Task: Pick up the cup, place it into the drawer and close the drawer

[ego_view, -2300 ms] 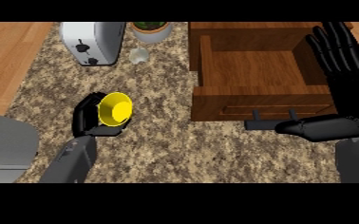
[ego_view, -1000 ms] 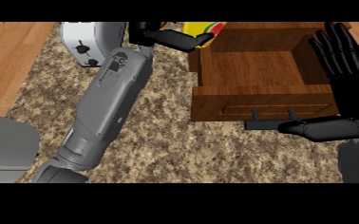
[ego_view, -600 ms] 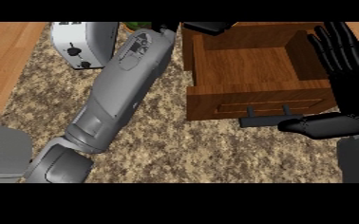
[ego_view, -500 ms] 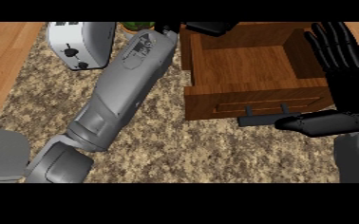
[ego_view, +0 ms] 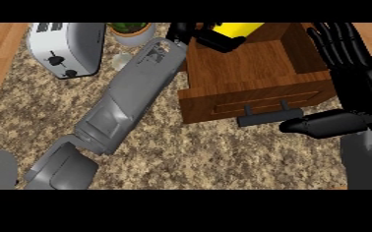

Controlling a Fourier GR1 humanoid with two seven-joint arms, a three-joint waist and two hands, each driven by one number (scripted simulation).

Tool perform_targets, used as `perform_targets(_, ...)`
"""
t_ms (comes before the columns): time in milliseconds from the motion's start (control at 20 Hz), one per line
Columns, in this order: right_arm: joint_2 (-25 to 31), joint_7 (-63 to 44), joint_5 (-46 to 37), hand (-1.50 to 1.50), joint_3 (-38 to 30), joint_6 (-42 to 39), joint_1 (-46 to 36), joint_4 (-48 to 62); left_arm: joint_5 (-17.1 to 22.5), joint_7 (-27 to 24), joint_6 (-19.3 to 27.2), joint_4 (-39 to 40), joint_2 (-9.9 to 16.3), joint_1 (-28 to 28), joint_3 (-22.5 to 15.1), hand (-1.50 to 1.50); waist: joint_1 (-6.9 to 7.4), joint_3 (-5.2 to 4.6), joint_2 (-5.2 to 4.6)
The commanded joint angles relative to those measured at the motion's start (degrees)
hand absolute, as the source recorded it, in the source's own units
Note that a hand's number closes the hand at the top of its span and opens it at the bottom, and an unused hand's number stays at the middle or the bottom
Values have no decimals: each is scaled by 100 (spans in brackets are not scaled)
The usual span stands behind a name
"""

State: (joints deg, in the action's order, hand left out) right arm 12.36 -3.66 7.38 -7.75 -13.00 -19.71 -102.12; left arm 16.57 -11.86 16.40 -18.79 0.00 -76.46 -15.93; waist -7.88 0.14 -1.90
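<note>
Across the granite counter, which fills most of the view from its left edge to its near edge, an open wooden drawer juts from the back right corner, its front panel and dark handle facing the near edge. Its floor looks bare, so there seems to be room inside for the cup. A long grey left forearm runs diagonally from the near left corner up to the drawer's back left corner, where the left hand is curled round the yellow cup. That cup sits at the drawer's far rim, partly cut off by the view's top, so I cannot tell whether it hangs over the inside or only over the rim; lowering it would probably mean carrying it a little toward the drawer's middle first. At the drawer's right side the right hand rests with straight, spread fingers, close to the handle, so it is the nearer one for closing. A white toaster stands at the counter's back left, with a potted plant just beside it
</note>
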Motion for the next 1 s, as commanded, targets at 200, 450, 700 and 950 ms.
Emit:
perform_targets(200, -125, 23, -3, -150, 285, -98, -260, 58, 362, -96, -82, 76, 0, 186, -522, -150, -338, -2, -92)
perform_targets(450, -345, -184, 593, -150, 736, -612, -540, 58, 1055, -630, 42, -304, 0, 503, -257, -150, -462, -14, -130)
perform_targets(700, -103, -307, 1254, 150, 1110, -1611, -307, 22, 1579, -1087, -170, -586, 0, 419, -84, -150, -347, -12, -45)
perform_targets(950, 682, -829, 816, 150, 1660, -2398, -246, 92, 1866, -1515, 67, -550, 0, 346, 36, -150, -79, -19, 1)
